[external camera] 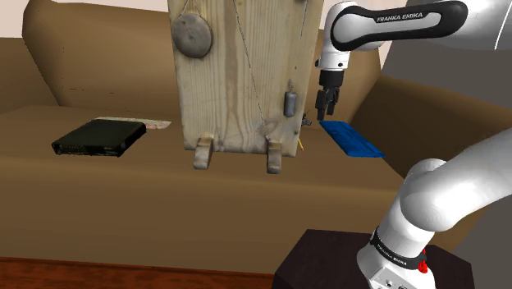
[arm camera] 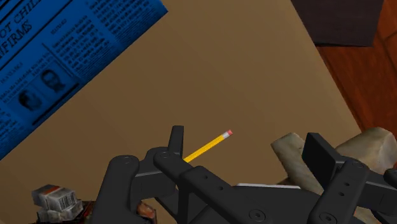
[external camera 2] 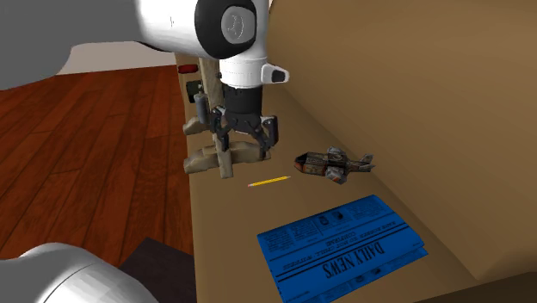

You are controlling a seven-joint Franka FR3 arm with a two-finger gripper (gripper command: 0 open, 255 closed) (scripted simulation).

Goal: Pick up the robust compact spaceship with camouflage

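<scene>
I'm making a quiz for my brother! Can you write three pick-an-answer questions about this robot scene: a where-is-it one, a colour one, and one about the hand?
1. Where does the spaceship lie? A) on the floor B) on the brown surface near the pencil C) on the black box
2. What colour is the newspaper? A) red B) blue C) green
3. How is the hand? A) open, holding nothing B) shut on the pencil C) shut on the spaceship
Answers: 1 B, it rests on the surface beside the pencil; 2 B, its pages are blue; 3 A, its fingers stand apart, clasping nothing.
</scene>
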